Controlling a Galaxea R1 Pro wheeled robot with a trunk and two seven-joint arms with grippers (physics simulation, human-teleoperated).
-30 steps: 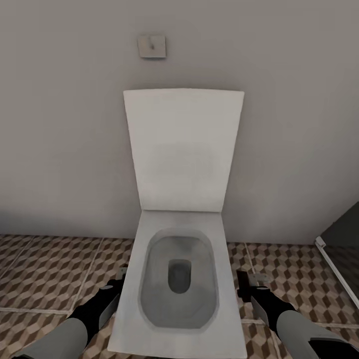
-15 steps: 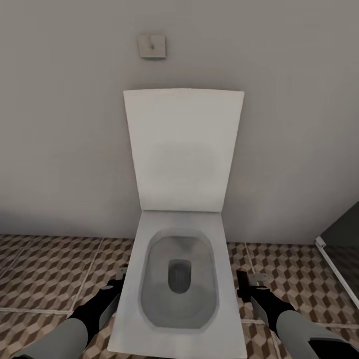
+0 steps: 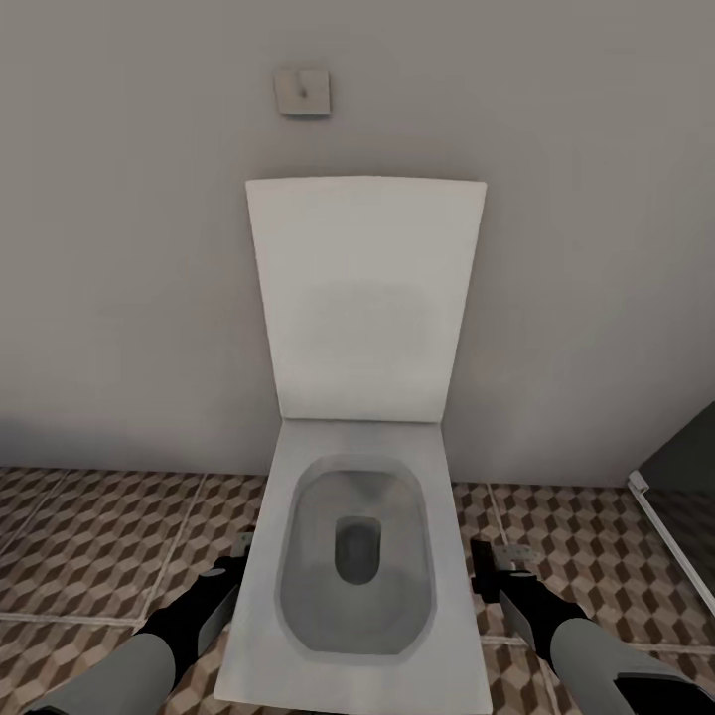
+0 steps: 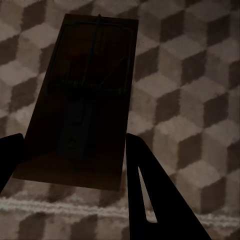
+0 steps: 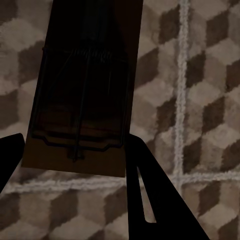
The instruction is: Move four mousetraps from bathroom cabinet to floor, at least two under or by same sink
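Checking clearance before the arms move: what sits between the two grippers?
In the head view, the toilet with its lid up stands between the left gripper and the right gripper; each wrist view shows a mousetrap held.

White toilet (image 3: 357, 556) centre frame, lid up against grey wall (image 3: 119, 278), square wall plate (image 3: 303, 91) upper centre, cube-pattern bathroom floor (image 3: 99, 556) along the bottom, left gripper (image 3: 238, 558) and right gripper (image 3: 497, 568) flanking the bowl, jaw states unclear.
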